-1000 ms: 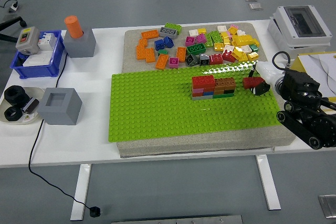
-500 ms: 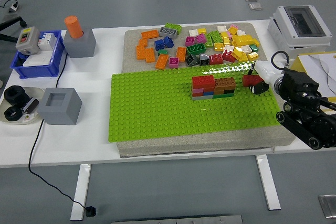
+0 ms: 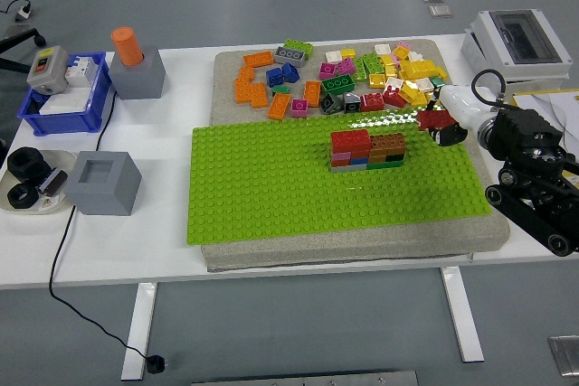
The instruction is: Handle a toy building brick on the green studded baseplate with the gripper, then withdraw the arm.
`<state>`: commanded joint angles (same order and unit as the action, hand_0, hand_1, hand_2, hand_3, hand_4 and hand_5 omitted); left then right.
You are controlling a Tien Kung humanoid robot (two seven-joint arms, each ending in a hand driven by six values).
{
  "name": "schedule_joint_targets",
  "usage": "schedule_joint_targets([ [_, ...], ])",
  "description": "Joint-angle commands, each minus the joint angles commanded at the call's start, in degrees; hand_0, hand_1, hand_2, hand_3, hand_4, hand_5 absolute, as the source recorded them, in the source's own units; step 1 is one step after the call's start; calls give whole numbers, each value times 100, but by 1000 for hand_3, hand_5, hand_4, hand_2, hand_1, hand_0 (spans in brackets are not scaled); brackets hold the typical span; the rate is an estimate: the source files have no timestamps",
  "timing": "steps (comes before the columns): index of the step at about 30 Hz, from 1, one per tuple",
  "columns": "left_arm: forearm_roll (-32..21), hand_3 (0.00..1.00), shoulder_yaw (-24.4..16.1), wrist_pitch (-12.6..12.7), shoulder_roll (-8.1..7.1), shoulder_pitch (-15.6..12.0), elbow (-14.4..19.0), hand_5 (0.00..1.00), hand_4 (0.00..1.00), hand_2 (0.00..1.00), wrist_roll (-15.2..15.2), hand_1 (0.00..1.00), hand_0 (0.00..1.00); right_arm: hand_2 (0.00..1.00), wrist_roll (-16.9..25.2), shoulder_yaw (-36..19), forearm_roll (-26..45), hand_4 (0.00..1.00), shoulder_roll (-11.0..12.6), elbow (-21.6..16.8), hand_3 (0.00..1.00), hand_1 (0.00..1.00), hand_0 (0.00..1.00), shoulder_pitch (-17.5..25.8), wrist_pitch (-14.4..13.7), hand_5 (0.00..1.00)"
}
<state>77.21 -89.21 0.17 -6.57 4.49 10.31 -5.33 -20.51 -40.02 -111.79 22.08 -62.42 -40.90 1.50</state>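
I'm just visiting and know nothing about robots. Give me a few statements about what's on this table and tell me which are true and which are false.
1. The right hand holds a red brick. True.
2. A small stack of bricks stands on the green baseplate. True.
3. The loose bricks lie in front of the baseplate, near the table's front edge. False: they lie behind it, on the far side.
4. The orange cylinder lies flat on the table. False: it stands upright in a grey block.
5. A blue bin sits at the table's left. True.
6. Both robot arms reach over the table. False: only the right arm shows.
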Motion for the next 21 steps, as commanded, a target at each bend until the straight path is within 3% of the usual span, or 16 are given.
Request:
schedule_joint_targets([
  [2,0,587,1,0,1,-6,0,222,628,565,2,587,631,863,-68,-44,-25,600,32,-255,555,814,787,43,28,185],
  [3,1,587,0,-1,1,-6,0,216,629,564,4,587,632,914,-92,-53,-31,556,36,-362,554,863,805,58,37,163],
  [9,18,587,-7,-3,-5,6,0,213,630,564,8,587,631,923,-177,89,65,556,-65,-901,559,881,811,108,55,163],
  [21,13,587,-7,-1,-8,5,0,209,630,564,5,586,632,920,-182,236,151,557,-183,-957,557,879,815,142,60,163],
])
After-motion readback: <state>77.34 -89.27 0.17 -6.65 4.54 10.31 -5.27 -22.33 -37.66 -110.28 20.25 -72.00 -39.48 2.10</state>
